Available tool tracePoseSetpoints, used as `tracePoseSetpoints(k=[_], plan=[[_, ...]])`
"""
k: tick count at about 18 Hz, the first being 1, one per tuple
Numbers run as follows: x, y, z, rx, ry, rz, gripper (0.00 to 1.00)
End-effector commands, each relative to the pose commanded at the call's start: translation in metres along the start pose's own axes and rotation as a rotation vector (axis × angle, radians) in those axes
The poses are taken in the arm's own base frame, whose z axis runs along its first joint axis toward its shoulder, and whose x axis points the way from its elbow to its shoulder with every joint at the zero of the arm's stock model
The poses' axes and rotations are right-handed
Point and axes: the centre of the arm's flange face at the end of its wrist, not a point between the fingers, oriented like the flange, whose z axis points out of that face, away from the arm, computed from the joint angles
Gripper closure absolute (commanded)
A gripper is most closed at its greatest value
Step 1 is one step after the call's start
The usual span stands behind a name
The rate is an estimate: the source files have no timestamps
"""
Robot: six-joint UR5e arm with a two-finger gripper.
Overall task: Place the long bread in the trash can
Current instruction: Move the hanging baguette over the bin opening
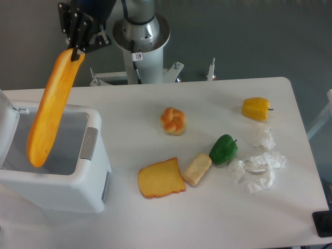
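Note:
The long bread [52,106] is an orange-yellow baguette that hangs almost upright, slightly tilted. My gripper [77,51] is shut on its top end at the upper left. The bread's lower end hangs over the open mouth of the white trash can [96,179] at the left edge of the table. The can's lid stands open at the far left and its grey-white inside shows.
On the white table lie a knotted bun [173,121], a square toast slice [161,179], a small pale roll [197,169], a green pepper [223,149], a yellow pepper [256,108] and crumpled white paper [258,167]. The arm's base [140,39] stands behind the table.

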Motion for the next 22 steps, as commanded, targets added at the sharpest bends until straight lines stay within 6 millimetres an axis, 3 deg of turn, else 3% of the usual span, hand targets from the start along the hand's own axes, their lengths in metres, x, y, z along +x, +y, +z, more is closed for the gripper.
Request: tracePoseSetpoints(k=[11, 17, 22], plan=[[0.009, -0.002, 0.01, -0.008, 0.066, -0.017, 1.0], [-0.006, -0.002, 0.022, -0.015, 0.115, -0.063, 1.0], [-0.012, -0.012, 0.017, 0.028, 0.128, -0.112, 1.0]])
